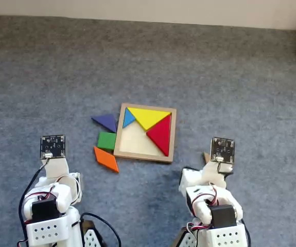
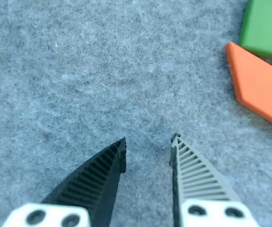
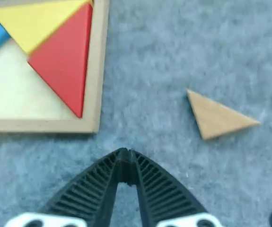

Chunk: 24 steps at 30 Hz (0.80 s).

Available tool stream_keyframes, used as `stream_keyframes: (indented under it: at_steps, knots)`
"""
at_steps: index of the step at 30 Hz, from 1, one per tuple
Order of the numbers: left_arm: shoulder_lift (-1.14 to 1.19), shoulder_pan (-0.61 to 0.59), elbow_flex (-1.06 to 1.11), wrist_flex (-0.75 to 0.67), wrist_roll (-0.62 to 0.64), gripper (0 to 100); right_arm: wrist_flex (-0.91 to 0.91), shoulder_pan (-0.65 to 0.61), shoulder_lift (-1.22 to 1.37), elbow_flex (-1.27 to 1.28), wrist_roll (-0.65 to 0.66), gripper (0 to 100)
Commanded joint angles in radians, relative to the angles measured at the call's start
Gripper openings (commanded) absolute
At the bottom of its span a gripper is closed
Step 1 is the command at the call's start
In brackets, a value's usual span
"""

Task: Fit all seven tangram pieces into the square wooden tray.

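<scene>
The square wooden tray (image 1: 173, 135) lies mid-table and holds a blue triangle (image 1: 128, 118), a yellow triangle (image 1: 148, 117) and a red triangle (image 1: 161, 134); its lower left part is bare wood. Just left of the tray lie a purple triangle (image 1: 105, 122), a green square (image 1: 106, 140) and an orange parallelogram (image 1: 106, 158). A plain wooden triangle (image 3: 218, 117) rests on the carpet right of the tray, close to my right gripper (image 3: 125, 152), which is shut and holds nothing. My left gripper (image 2: 148, 140) stands open over bare carpet, a short way from the orange parallelogram (image 2: 258, 87).
Grey carpet covers the whole table. The left arm (image 1: 55, 175) and the right arm (image 1: 209, 185) stand at the near edge. A pale wall strip runs along the far side, and open carpet lies beyond the tray.
</scene>
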Motion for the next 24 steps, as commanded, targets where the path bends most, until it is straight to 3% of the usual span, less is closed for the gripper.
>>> stream_keyframes:
  at_steps: [1, 3, 8, 14, 24]
  knots:
    - [-0.054, -0.016, -0.074, -0.006, -0.012, 16, 0.021, 0.007, -0.013, 0.147, -0.012, 0.6]
    - [-0.054, -0.03, -0.136, -0.009, -0.034, 16, 0.021, 0.007, -0.013, 0.147, -0.014, 0.6]
    - [-0.054, -0.03, -0.234, -0.078, -0.387, 16, 0.019, 0.01, -0.013, 0.147, -0.015, 0.6]
    - [-0.05, -0.028, -0.378, -0.077, -0.387, 16, 0.019, 0.012, -0.013, 0.147, -0.015, 0.6]
    - [-0.05, 0.015, -0.481, 0.066, -0.443, 16, 0.019, 0.012, -0.013, 0.147, -0.012, 0.6]
